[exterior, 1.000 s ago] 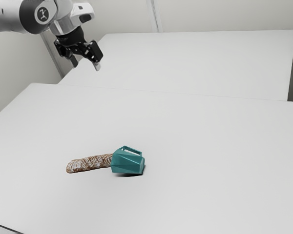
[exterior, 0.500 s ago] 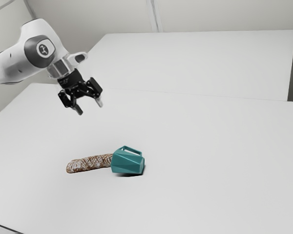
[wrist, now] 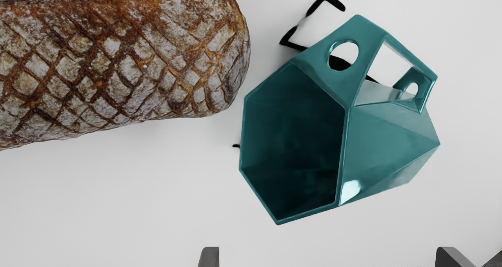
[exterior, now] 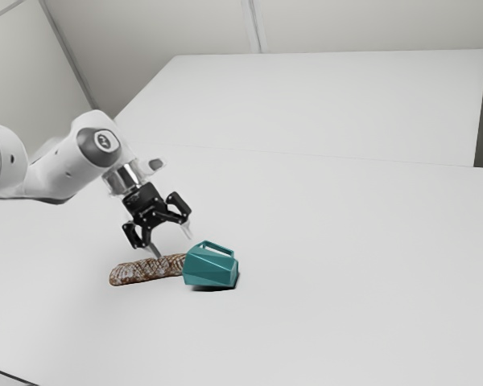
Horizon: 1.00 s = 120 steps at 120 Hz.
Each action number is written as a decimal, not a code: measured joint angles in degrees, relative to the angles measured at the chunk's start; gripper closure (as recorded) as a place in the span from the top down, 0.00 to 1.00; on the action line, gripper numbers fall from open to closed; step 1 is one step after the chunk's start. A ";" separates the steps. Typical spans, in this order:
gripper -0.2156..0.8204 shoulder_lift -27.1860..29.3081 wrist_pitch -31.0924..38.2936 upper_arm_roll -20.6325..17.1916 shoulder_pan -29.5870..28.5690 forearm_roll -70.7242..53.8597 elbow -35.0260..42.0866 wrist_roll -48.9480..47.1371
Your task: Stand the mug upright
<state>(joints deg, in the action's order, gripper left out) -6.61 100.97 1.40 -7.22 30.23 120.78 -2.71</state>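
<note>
Pincer [exterior: 172, 244]: fingers apart, wide gap, nothing clamped between them. Points downward at a slant. In the exterior view it sits above the mug [exterior: 211, 267] and toward that view's left of it; exact height over the worktop [exterior: 322, 322] cannot be told. In the wrist view both tips [wrist: 210, 257] stand apart, with the mug ahead of them.

Arm [exterior: 68, 169]: white, enters from the exterior view's left and slopes down to the pincer.

Mug: teal, faceted, lying on its side on the worktop, not upright. Mouth faces the loaf [exterior: 143, 271]; dark interior visible in the wrist view. Base points away from the loaf. Handle [wrist: 408, 55] is raised along the upper side in the exterior view; in the wrist view it lies on the mug's side away from the tips. Angular black outline [wrist: 288, 37] on the worktop beside the handle.

Loaf: long, brown, crust scored in a crisscross and dusted pale. Lies just beside the mug, one end near its mouth, the rest running toward the exterior view's left. Wrist view shows a narrow gap between that end and the mug's rim.

Worktop: plain white, extends around the mug on all sides. Well beyond the mug, a broad white panel [exterior: 322, 104], with a pale wall [exterior: 354, 24] behind it.
</note>
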 joint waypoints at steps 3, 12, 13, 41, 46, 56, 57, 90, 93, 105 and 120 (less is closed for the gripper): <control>0.79 -0.76 0.05 0.00 -0.02 0.28 -0.24 0.01; 0.79 -2.97 0.30 -0.01 -0.07 1.03 -1.68 0.04; 0.79 -3.17 0.36 -0.01 -0.07 1.11 -1.84 0.05; 0.79 -6.24 2.45 -0.22 0.00 4.31 -2.86 0.63; 0.79 -6.74 2.70 -0.24 0.02 5.31 -2.83 0.73; 0.79 -7.48 3.07 -0.41 0.30 7.37 -2.80 0.91; 0.79 -7.55 3.10 -0.42 0.33 7.57 -2.81 0.93; 0.79 -9.15 3.82 -1.91 0.80 11.81 -2.77 1.30; 0.77 -9.19 3.92 -1.98 0.81 11.93 -2.79 1.32; 0.58 -9.24 4.22 -2.12 0.80 11.83 -2.81 1.40; 0.35 -9.04 4.59 -2.18 0.88 11.50 -2.85 1.35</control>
<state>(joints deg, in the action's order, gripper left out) -15.64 105.56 -0.78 -6.34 41.73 117.93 -1.36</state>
